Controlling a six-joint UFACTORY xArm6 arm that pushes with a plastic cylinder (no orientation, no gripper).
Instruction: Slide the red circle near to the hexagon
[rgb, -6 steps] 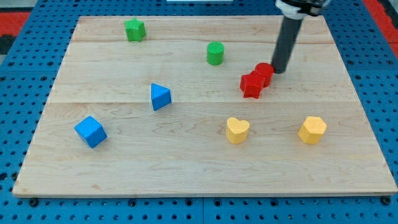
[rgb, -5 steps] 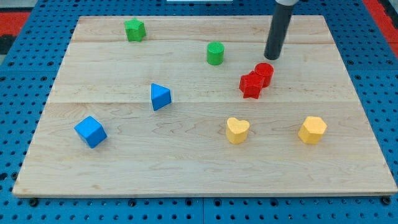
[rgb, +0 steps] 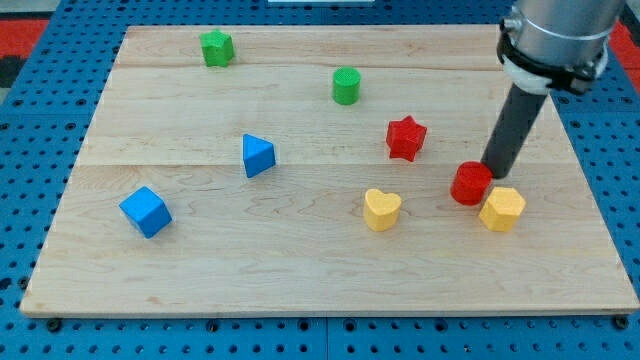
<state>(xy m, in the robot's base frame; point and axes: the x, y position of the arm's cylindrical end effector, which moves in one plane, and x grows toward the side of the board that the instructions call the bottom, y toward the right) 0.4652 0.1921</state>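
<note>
The red circle (rgb: 470, 184) lies at the board's right, just left of and above the yellow hexagon (rgb: 502, 209), almost touching it. My tip (rgb: 493, 176) rests at the red circle's upper right edge, directly above the yellow hexagon. The dark rod rises from there to the arm at the view's top right.
A red star (rgb: 405, 138) sits up and left of the red circle. A yellow heart (rgb: 381, 210) lies to the left. A green cylinder (rgb: 346, 86), green star (rgb: 216, 48), blue triangle (rgb: 257, 155) and blue cube (rgb: 146, 211) are spread over the wooden board (rgb: 300, 270).
The red circle has slid from beside the red star down and right to next to the yellow hexagon. My tip moved from the top of the board down and right with it.
</note>
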